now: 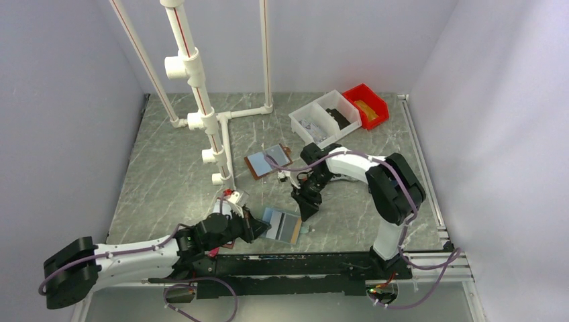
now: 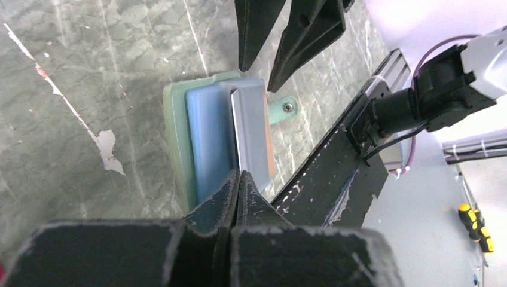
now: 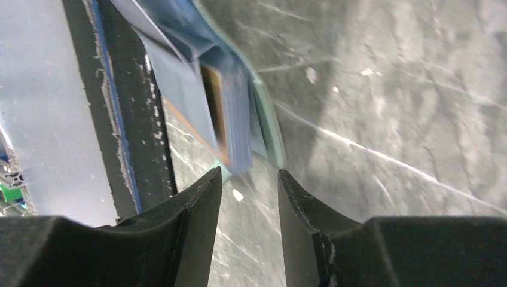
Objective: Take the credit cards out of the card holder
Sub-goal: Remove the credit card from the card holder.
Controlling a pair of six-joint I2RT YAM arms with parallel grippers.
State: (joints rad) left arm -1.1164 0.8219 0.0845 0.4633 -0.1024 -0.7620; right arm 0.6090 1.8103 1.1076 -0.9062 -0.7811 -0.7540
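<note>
The card holder [image 1: 282,225], mint-edged with blue-grey panels, lies near the table's front edge. In the left wrist view, one grey panel [image 2: 251,128] of the card holder [image 2: 206,137] is tilted up off the blue one. My left gripper [image 2: 239,174] is shut, its tips pinching that panel's near edge. My right gripper [image 1: 306,212] hangs open over the holder's right end, with nothing between its fingers. In the right wrist view, the right gripper [image 3: 249,176] is just short of the holder's open pocket. A dark brown credit card edge [image 3: 213,101] shows inside the pocket.
A brown-edged folder [image 1: 268,161] lies mid-table. A white two-part bin [image 1: 325,117] and a red bin [image 1: 366,105] stand at the back right. A white pipe frame [image 1: 201,114] rises at the back left. The black front rail [image 1: 302,265] runs just below the holder.
</note>
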